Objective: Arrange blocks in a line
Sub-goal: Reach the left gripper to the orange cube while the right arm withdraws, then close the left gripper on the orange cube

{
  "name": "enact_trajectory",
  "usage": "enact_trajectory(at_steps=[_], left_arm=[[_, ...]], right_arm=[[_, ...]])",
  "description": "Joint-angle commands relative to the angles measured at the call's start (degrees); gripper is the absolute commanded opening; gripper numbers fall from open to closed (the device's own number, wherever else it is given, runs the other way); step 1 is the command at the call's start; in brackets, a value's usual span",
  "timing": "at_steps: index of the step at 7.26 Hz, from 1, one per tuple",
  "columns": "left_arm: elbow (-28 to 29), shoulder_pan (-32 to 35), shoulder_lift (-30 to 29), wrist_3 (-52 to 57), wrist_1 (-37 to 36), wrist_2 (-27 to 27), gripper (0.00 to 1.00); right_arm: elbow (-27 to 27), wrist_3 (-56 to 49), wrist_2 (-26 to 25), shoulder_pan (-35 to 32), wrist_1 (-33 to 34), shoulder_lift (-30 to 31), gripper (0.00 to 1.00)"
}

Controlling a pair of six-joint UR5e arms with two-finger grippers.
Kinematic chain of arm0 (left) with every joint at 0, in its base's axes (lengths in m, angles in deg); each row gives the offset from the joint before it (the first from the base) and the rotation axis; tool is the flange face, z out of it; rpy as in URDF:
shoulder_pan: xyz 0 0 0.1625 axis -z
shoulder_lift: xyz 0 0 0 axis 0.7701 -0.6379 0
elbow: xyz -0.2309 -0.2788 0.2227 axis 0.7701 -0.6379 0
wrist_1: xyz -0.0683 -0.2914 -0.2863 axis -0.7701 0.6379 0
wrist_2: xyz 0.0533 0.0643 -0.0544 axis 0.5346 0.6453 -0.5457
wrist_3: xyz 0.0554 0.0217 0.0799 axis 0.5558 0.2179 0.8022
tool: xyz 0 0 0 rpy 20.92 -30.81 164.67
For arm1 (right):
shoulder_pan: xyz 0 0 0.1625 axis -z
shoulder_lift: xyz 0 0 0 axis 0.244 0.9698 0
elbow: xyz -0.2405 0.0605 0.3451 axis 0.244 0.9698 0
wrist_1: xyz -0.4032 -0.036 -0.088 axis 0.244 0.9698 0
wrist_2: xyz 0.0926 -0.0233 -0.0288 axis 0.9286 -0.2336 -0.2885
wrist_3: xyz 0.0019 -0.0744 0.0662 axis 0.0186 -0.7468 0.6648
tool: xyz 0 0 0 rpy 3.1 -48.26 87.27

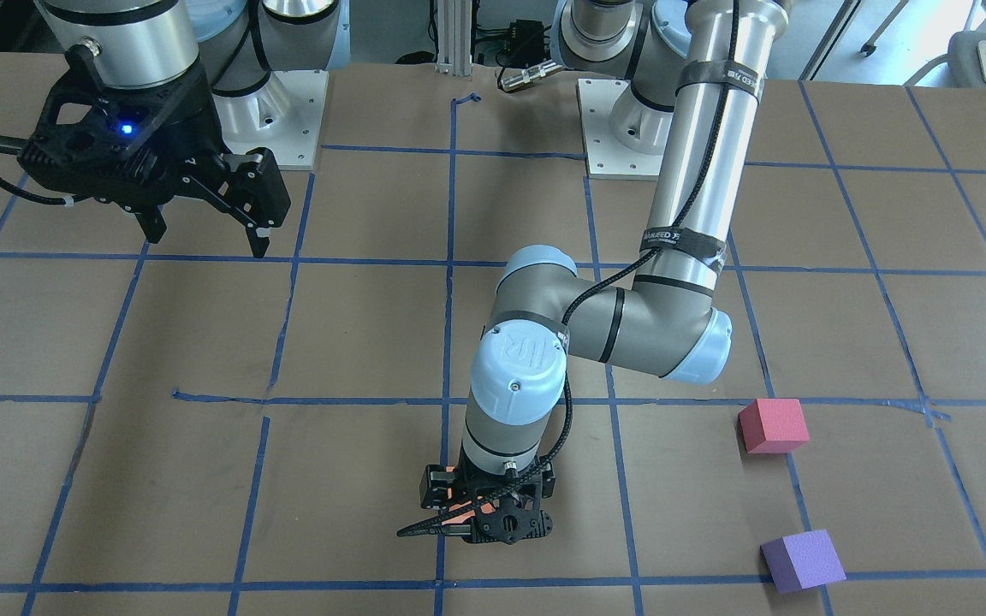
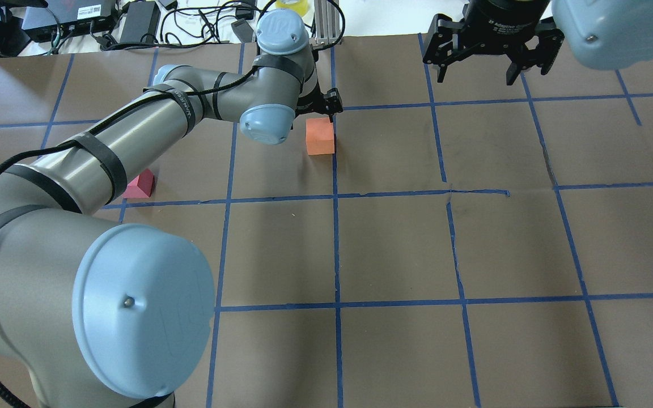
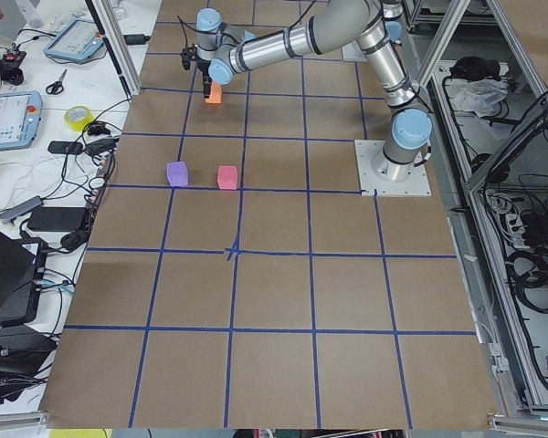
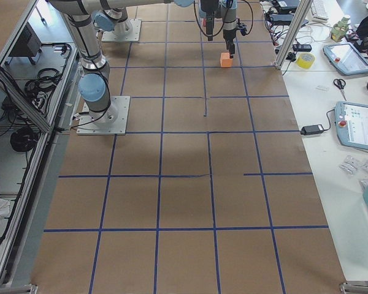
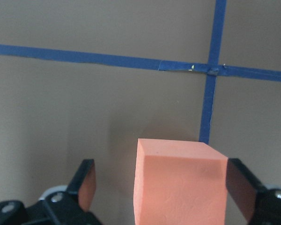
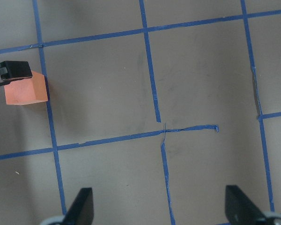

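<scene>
The orange block (image 2: 321, 136) sits on the table by a blue tape line, also in the left wrist view (image 5: 180, 183). My left gripper (image 2: 326, 105) is low over it, open, with a finger on each side of the block; there is a clear gap on one side. The pinkish-red block (image 1: 773, 425) and the purple block (image 1: 802, 560) stand apart on the table, off to the left arm's side. The pinkish-red one shows partly behind the arm overhead (image 2: 140, 184); the purple one is hidden there. My right gripper (image 1: 206, 239) is open, empty and raised, far from the blocks.
The table is brown paper with a blue tape grid (image 2: 336, 195). The arms' mounting plates (image 1: 275, 120) stand at the robot's edge. Cables and devices (image 2: 134, 17) lie beyond the far edge. The left arm's elbow (image 1: 630, 325) hangs high up near the arm's base.
</scene>
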Motion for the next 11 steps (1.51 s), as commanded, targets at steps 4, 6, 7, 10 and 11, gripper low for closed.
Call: enact_trajectory(at_steps=[4, 6, 7, 10, 11], left_arm=[[1.5, 0.2, -0.2, 1.2, 0.4, -1.2, 1.00], [2.6, 0.2, -0.5, 2.3, 0.9, -1.4, 1.00], [2.3, 0.2, -0.6, 2.3, 1.0, -1.4, 1.00], [1.2, 0.6, -1.1, 3.8, 4.3, -1.3, 0.99], [0.9, 0.6, -1.2, 3.7, 4.5, -1.8, 0.97]], right_arm=[[-0.1, -0.3, -0.3, 0.0, -0.2, 0.0, 1.00], [-0.1, -0.5, -0.2, 0.0, -0.2, 0.0, 1.00], [-0.1, -0.2, -0.1, 0.0, -0.1, -0.1, 1.00], [-0.1, 0.1, 0.9, 0.0, 0.0, 0.0, 1.00], [-0.2, 0.1, 0.9, 0.0, -0.1, 0.0, 1.00]])
